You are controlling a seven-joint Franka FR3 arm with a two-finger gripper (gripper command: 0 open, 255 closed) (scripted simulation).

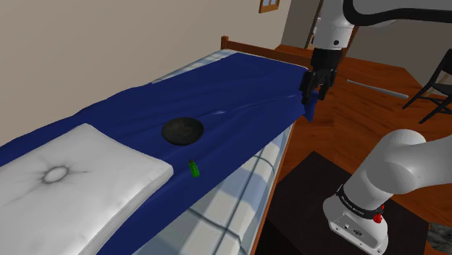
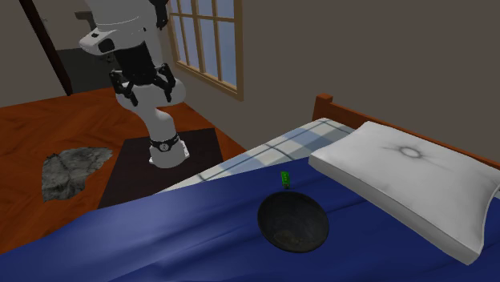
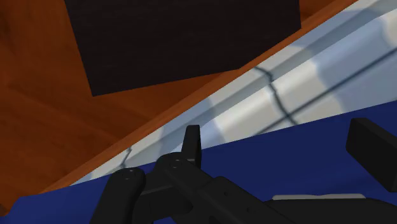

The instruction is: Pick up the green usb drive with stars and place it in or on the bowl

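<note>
Hovering above the side edge of a wooden-framed bed [image 1: 239,94] spread with a dark blue cover, the white robot arm [image 1: 406,156] with dark joints has nothing in its grasp. The soft white pillow [image 1: 87,181] lies far from the fingers [image 3: 191,141], at the other end of the bed. The shallow black round bowl [image 1: 182,131] rests on the cover between the fingers and the pillow. The two black fingers stand wide apart, with only the cover and the checked mattress side beneath them. The small green usb drive [image 1: 194,169] lies well apart from the fingers, just past the bowl and short of the pillow. The task appears to be at its approach step, the pick not yet begun. The next move calls for carrying the fingers past the bowl, lowering them astride the drive and closing.
</note>
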